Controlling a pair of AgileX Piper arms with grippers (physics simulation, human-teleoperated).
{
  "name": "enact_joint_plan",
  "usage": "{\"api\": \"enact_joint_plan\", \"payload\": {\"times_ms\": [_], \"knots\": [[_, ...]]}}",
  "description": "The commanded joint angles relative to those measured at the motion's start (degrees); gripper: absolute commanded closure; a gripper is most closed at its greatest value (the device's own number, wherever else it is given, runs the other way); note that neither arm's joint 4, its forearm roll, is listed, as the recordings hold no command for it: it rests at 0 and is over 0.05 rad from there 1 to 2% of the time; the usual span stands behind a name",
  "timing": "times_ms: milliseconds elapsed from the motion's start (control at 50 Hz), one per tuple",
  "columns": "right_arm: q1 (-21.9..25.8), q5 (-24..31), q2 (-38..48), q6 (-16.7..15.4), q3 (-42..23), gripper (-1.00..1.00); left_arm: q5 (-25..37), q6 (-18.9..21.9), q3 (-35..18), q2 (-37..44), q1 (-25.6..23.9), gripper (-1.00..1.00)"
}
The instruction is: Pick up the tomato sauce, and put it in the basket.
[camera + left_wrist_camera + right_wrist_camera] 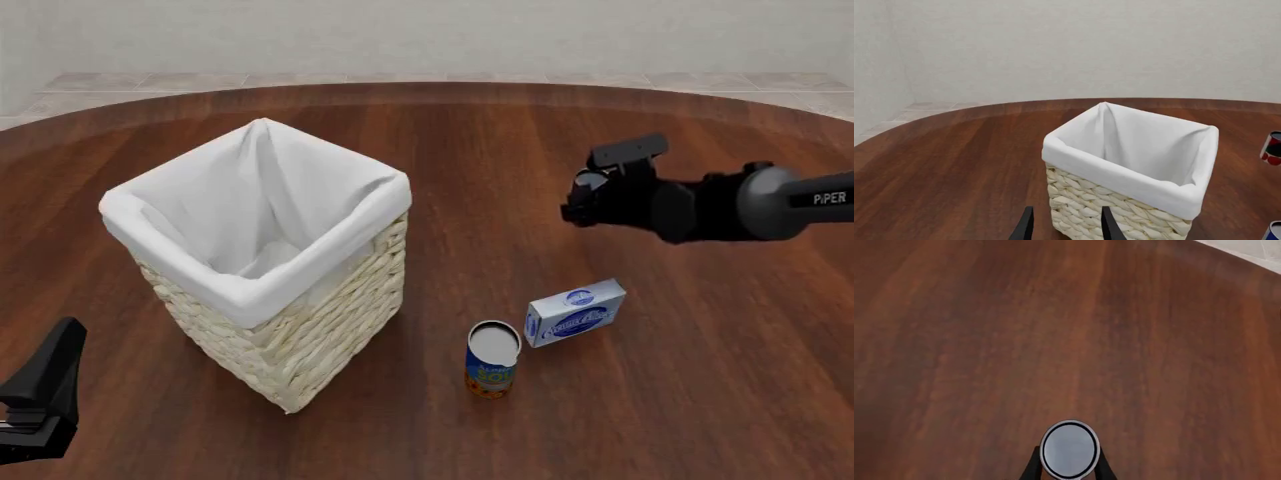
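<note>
The tomato sauce shows its silver-grey top between the two dark fingers of my right gripper, which is shut on it over bare wood. Its red label peeks in at the edge of the left wrist view. In the front view my right gripper hangs to the right of the basket, and the can itself is mostly hidden by it. The basket is pale wicker with a white liner. My left gripper is open and holds nothing, close to the basket's wall. It sits at the near left.
A blue-and-orange can stands upright in front of the basket's right corner, with a blue-and-white box lying just right of it. The round wooden table ends in a curved far edge with pale floor beyond.
</note>
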Motion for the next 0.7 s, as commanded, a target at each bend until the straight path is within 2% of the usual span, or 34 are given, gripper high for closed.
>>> {"api": "enact_joint_plan", "payload": {"times_ms": [20, 420, 700], "knots": [[1.54, 2.14, -4.26, 0.34, 0.47, 1.0, 0.0, 0.0, 0.0, 0.0, 0.0, -1.0], [5.07, 5.65, -11.55, -0.84, 1.36, 1.0, 0.0, 0.01, 0.0, -0.01, -0.01, -1.0], [9.58, 11.98, -15.37, -2.1, -4.16, 1.0, 0.0, -0.01, 0.0, -0.01, -0.01, -1.0]]}}
